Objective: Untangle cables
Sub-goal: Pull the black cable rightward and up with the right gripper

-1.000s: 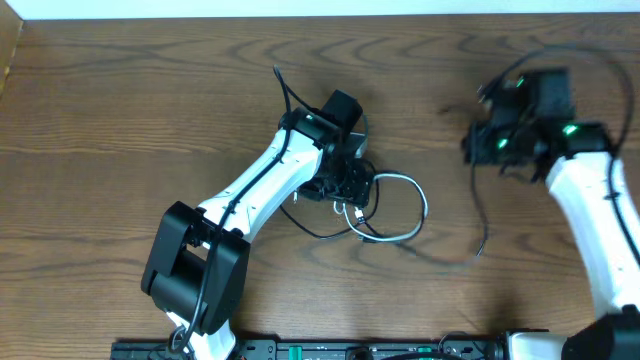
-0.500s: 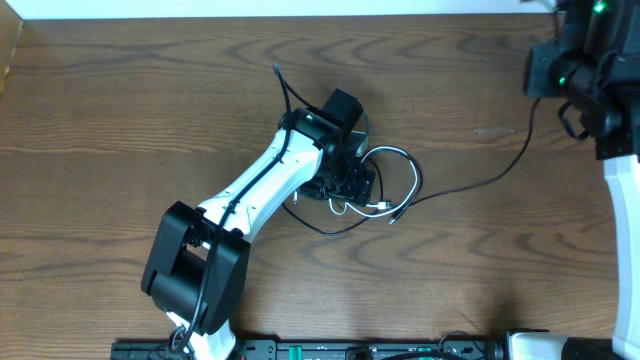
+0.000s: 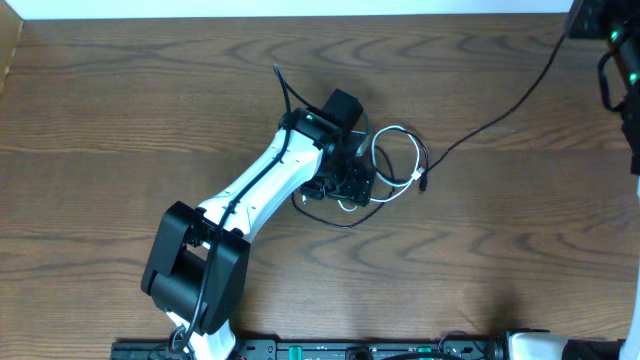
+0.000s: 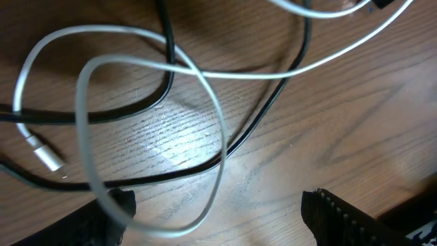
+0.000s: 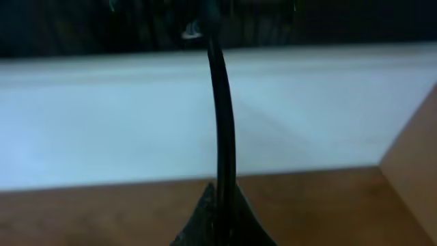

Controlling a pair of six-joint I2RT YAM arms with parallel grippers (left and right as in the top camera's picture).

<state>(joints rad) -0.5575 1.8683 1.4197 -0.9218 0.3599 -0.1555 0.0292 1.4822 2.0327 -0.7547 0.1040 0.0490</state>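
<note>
Cables are found tangled near the middle of the bench (image 3: 120, 100), just beside and under the head of the left arm (image 3: 260, 185). The white cable (image 3: 412, 150) is coiled in loose loops on the wood immediately to the right-edge side of the left gripper (image 3: 345, 185). The black cable (image 3: 500, 116) is threaded through those loops, and from there it is stretched in a long diagonal line toward the far right corner of the bench.

In the left wrist view, the white cable (image 4: 220, 130) is seen in two overlapping loops, one rising off the wood toward the camera. The black cable (image 4: 164, 89) crosses it at several points, and a white plug end (image 4: 44, 156) rests on the bench at the left. The left gripper (image 4: 218, 219) is spread wide, nothing is clamped by it, and the lower bend of one white loop lies between its fingertips (image 4: 341, 219).

The right gripper (image 3: 598, 18) is only partly in view at the far right corner. In the right wrist view it (image 5: 222, 215) is seen closed tight on the black cable (image 5: 222, 116), which runs straight away from the pinched fingertips.
</note>
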